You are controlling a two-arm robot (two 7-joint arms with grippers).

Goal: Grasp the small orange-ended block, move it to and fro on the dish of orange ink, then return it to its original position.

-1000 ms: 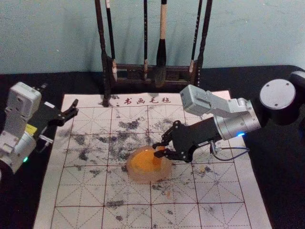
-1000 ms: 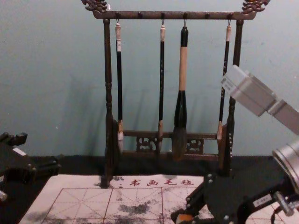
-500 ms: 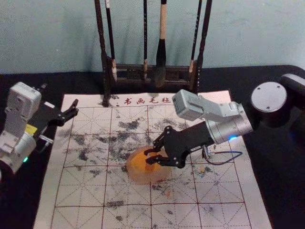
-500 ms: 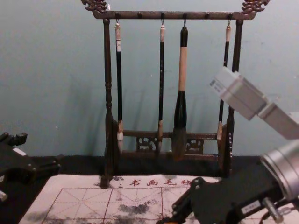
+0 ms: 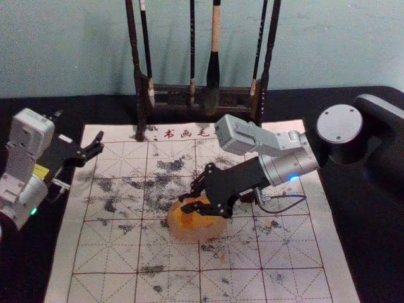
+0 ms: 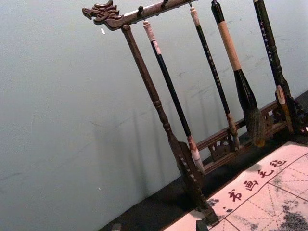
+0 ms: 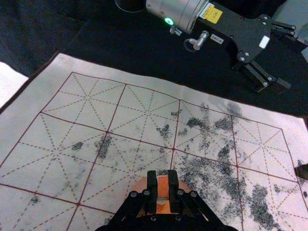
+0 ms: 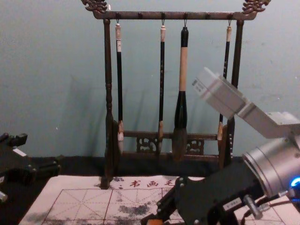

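Pinching the block [image 5: 187,219] over the dish [image 5: 197,235], my right gripper [image 5: 184,203] is moving level above it; left gripper [image 5: 79,129] resting open by the mat [image 5: 113,255].

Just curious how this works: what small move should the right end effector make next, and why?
Probably slide the block rightward across the dish: the right end effector grips it over the dish's left part, with orange ink to its right.

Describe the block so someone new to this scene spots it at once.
On the white, gridded cloth mat sits a round, pale-walled dish of orange ink. At the dish, gripped in the black metal right pincer, is the small orange-ended block, straight-edged where the dish is round.
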